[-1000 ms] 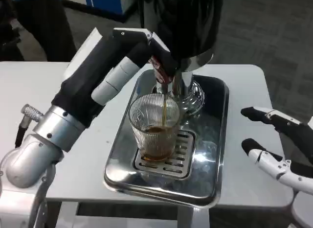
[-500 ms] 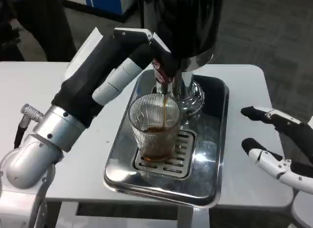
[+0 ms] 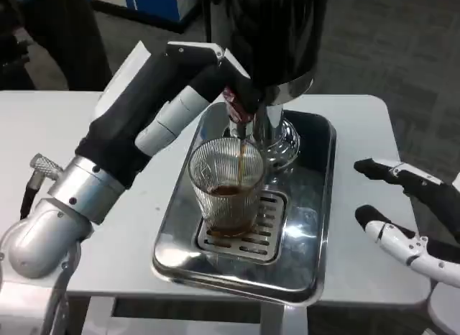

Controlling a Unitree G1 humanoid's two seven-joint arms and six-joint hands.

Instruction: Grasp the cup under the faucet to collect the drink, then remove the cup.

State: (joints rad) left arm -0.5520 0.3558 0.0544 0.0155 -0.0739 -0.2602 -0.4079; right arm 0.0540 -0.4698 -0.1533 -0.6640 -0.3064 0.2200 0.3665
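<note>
Standing on grey carpet, my white worktop (image 3: 345,126) carries a steel drip tray (image 3: 316,227). My ribbed glass cup (image 3: 228,187) sits upright on its grate, mouth up beneath the faucet (image 3: 238,123). My left robot hand (image 3: 212,69) reaches to the dispenser, grip unclear; my right robot hand (image 3: 406,220) hovers empty, fingers apart.

Before me stands a white table (image 3: 359,119) with rounded corners, set on a grey carpeted floor (image 3: 402,40). Beyond its far edge, at the upper left, I see a blue cabinet (image 3: 154,1). The light is even and soft.
</note>
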